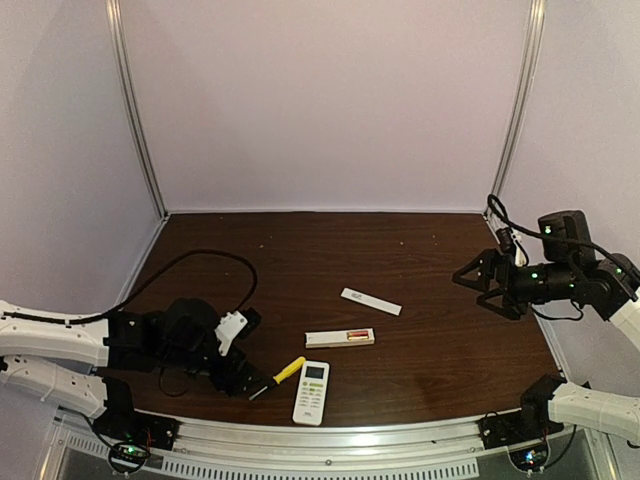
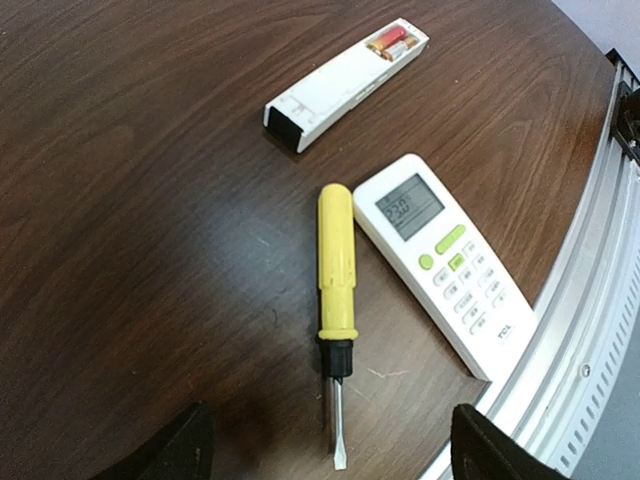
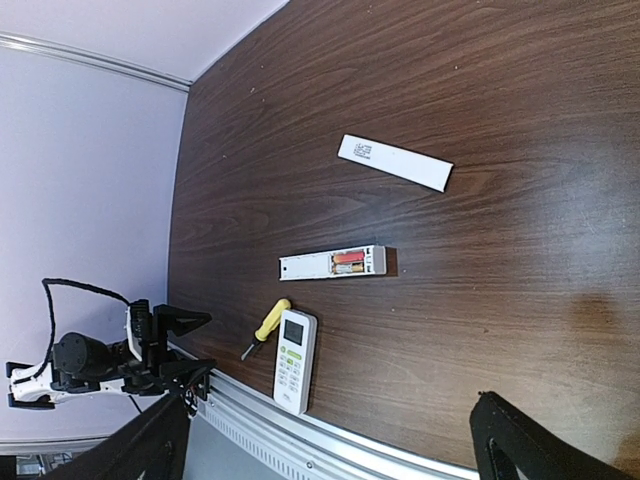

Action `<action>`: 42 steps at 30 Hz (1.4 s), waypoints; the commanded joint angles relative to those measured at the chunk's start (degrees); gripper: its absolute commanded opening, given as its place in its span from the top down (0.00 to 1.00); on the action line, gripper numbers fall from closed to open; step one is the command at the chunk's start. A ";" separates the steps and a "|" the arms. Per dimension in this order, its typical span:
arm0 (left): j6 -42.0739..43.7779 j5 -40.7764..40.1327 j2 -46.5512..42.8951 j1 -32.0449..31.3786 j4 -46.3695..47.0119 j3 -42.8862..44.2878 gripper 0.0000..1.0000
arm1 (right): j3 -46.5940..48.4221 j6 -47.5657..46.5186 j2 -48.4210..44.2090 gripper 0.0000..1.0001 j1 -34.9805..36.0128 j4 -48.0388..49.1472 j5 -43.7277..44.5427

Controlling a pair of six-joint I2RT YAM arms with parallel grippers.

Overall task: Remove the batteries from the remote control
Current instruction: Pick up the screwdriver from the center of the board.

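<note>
A slim white remote (image 1: 340, 338) lies back up, its battery bay open with two gold-and-red batteries (image 1: 357, 337) inside. The same remote (image 2: 345, 85) and batteries (image 2: 390, 44) show in the left wrist view, and again in the right wrist view as remote (image 3: 332, 263) and batteries (image 3: 349, 262). No blue cell is in view. My left gripper (image 1: 248, 355) is open and empty, low over the table, with the screwdriver's blade tip between its fingers (image 2: 190, 450). My right gripper (image 1: 478, 285) is open and empty, raised at the far right, well away from the remote.
A yellow-handled screwdriver (image 2: 337, 265) lies beside a white air-conditioner remote with a display (image 2: 445, 260) near the front rail (image 1: 400, 430). The small white cover (image 1: 371, 301) lies behind the slim remote. White walls enclose the table.
</note>
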 commanded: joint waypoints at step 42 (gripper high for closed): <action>0.84 -7.44 16.34 -7.94 5.00 1.40 0.50 | -1.13 2.40 2.05 0.00 0.54 2.78 0.60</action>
